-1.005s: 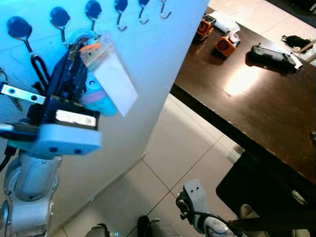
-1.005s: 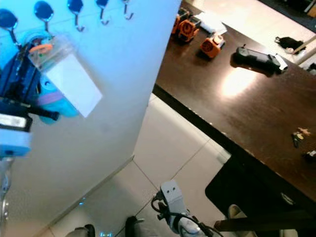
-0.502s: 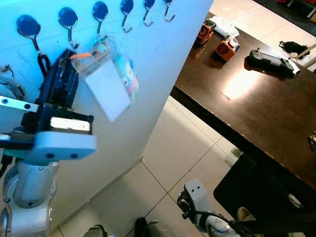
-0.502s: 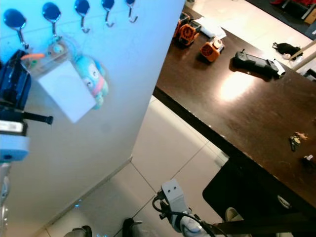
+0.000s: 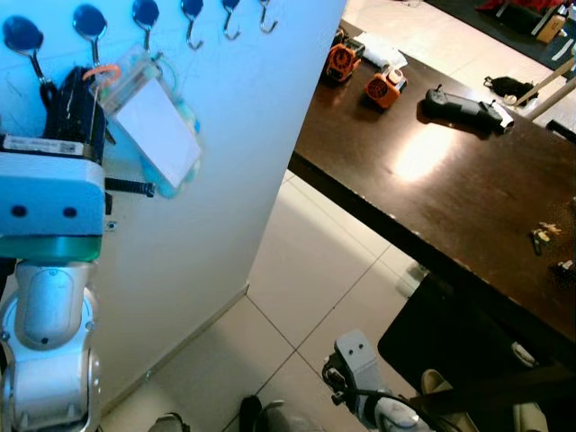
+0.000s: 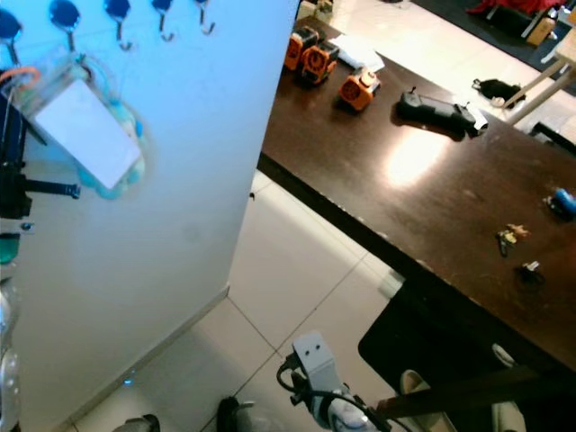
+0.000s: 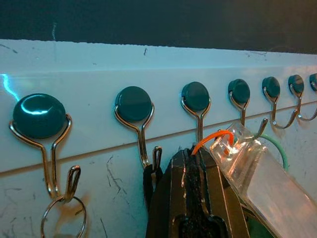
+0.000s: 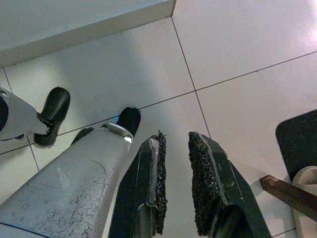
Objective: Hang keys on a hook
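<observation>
A row of teal-headed metal hooks (image 7: 195, 96) runs along the white wall (image 5: 234, 153). My left gripper (image 7: 198, 158) is raised to them and shut on the orange loop (image 7: 214, 136) of the key set. From the loop hangs a clear card holder (image 5: 153, 117) with a white card; a pale blue plush toy (image 6: 117, 175) peeks out behind it. The loop sits just below the third and fourth hooks (image 7: 239, 92); whether it is over a hook I cannot tell. My right gripper (image 8: 177, 144) hangs low over the floor tiles, open with a narrow gap.
Another key ring (image 7: 63, 210) hangs from the first hook, and a black strap (image 7: 151, 171) from the second. A dark wooden table (image 5: 468, 207) stands to the right with orange tools (image 5: 382, 88), a black controller (image 5: 459, 106) and small keys (image 5: 540, 236). A black seat (image 5: 450, 346) lies below it.
The head camera has shifted. The card holder has swung across the plush toy, which now sits mostly behind it. My left gripper stays shut at the hooks.
</observation>
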### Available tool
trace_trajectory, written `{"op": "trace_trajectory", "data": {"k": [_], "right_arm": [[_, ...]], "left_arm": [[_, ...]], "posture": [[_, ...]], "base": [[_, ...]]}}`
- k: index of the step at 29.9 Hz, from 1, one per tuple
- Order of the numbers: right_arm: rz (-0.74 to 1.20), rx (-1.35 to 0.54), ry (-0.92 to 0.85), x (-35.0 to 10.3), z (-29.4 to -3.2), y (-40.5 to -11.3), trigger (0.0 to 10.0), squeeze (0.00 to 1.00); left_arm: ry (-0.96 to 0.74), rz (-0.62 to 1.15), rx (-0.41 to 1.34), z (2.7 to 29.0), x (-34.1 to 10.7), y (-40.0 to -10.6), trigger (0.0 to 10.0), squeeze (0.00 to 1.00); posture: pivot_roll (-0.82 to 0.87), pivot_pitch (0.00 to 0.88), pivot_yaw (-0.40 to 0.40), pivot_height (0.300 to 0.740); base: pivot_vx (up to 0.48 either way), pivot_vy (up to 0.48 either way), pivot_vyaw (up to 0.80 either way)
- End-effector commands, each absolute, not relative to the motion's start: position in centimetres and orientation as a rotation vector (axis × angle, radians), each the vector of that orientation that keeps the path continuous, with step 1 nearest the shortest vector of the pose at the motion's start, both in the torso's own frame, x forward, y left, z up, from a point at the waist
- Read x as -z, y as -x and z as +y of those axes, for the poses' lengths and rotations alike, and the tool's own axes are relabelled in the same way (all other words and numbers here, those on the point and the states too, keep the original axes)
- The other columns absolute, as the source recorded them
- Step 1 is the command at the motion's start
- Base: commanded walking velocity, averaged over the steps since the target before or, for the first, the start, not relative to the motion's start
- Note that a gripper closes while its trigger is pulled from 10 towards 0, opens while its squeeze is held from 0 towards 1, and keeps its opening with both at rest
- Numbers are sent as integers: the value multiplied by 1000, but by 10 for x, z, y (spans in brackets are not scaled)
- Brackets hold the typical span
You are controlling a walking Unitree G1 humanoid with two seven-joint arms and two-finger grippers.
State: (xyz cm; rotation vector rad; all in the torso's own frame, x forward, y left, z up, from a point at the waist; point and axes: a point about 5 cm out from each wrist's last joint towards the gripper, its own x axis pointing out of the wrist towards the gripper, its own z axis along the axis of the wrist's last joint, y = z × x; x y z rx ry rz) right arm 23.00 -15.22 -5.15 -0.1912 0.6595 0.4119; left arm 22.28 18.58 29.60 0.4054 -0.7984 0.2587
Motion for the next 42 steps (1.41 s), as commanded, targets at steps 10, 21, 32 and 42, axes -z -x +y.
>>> {"op": "trace_trajectory", "data": {"k": [10,21,32,42], "right_arm": [[709,-421,200,61,-152,-215,10000,0],[718,-421,199,63,-153,-211,10000,0],[710,-415,197,62,-152,-214,10000,0],[718,-415,195,64,-151,-210,10000,0]], "left_arm": [[-687,-943,-233,183,-319,-217,10000,0],[-766,-915,-171,177,-313,-216,10000,0],[-403,-656,36,178,-294,-234,10000,0],[-241,-626,138,181,-299,-234,10000,0]], "posture": [[92,147,-134,740],[93,153,-130,740],[88,154,-125,740],[88,156,-122,740]], "base": [[0,0,0],[0,0,0],[0,0,0],[0,0,0]]}}
